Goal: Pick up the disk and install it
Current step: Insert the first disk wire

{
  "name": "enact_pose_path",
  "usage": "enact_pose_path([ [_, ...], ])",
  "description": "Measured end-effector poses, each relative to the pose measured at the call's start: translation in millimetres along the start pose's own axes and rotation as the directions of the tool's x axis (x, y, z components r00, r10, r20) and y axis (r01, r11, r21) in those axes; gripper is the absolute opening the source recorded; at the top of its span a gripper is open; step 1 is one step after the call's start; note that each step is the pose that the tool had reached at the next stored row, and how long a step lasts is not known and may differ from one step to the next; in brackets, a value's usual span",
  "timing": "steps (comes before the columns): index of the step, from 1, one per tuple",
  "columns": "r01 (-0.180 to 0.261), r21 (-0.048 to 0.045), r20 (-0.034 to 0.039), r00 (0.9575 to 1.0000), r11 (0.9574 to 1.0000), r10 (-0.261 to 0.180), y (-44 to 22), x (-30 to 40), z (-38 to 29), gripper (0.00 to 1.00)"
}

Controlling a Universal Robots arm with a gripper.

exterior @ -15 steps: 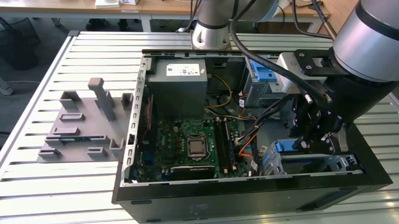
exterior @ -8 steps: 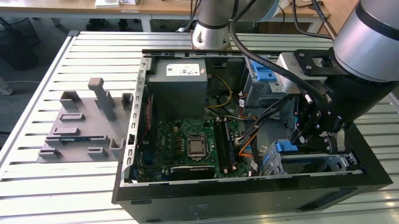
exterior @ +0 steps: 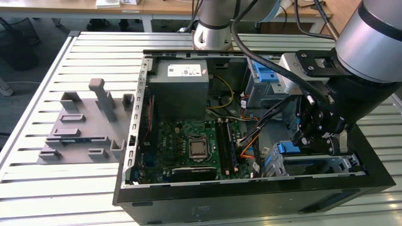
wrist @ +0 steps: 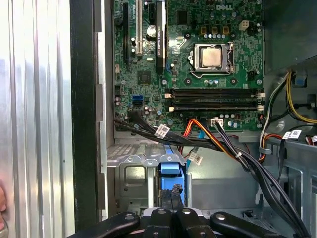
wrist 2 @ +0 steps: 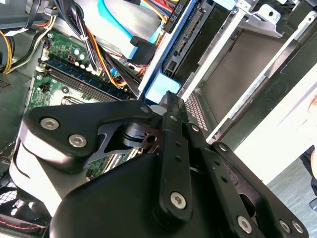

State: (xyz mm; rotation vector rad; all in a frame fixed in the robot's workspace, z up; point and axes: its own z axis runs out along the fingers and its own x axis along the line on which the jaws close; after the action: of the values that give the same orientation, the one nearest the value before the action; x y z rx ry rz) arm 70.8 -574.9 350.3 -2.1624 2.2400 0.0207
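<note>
1. At the exterior view's left, a grey moulded fixture (exterior: 82, 127) lies on the slatted metal table (exterior: 37, 188).
2. Just beside it stands the open computer case (exterior: 251, 202). The grey power-supply box (exterior: 179, 89) sits toward its far end, and the green motherboard (exterior: 188, 150) lies nearer the camera.
3. Orange, yellow and black cables (wrist: 218, 144) cross from the board toward the metal drive cage (wrist: 129, 176).
4. At the exterior view's right, my arm reaches down to that cage, with my gripper (exterior: 314, 141) at the top of it.
5. The disk (wrist: 170, 168) stands edge-on in the cage slot. Its blue rail shows in both wrist views, just ahead of my gripper.
6. My fingers (wrist: 166, 198) are pressed together with hardly a gap, and their tips are at the disk's blue end. I cannot tell whether they touch it.
</note>
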Motion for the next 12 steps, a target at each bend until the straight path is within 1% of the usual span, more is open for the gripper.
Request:
enact_pose_path([
  [12, 0.000, 0.0000, -0.0001, 1.0000, 1.0000, 0.000, 0.0, 0.0, 0.1, 0.11],
])
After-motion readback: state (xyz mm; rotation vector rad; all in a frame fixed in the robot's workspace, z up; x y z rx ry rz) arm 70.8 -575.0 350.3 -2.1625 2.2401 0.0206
